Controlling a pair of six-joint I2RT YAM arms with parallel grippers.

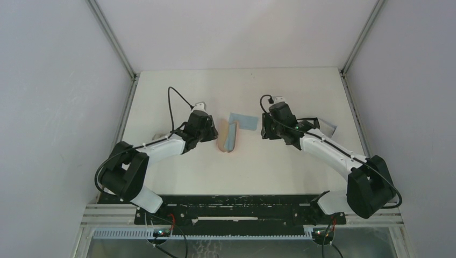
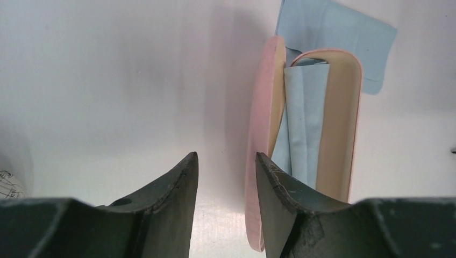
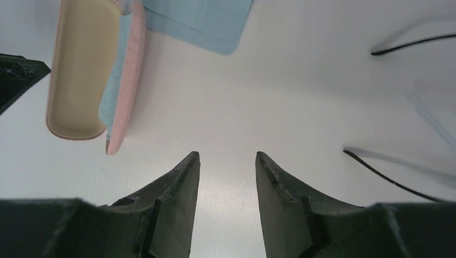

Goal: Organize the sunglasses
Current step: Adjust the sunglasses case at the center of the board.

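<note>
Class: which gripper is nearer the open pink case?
Left. The left gripper is right beside the lid edge of the pink case; the right gripper stands apart on its other side, with a clear gap.

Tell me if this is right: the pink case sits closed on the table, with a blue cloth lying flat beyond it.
No, the pink case is open, not closed: the left wrist view shows its cream lining and a folded cloth tucked inside. It does sit on the table, with the flat blue cloth beyond it.

Pink case (image 2: pixel 263 107) (cream lining), light-blue cloth (image 2: pixel 304 118) inside; second light-blue cloth (image 2: pixel 344 32); white table (image 2: pixel 107 80)
</note>
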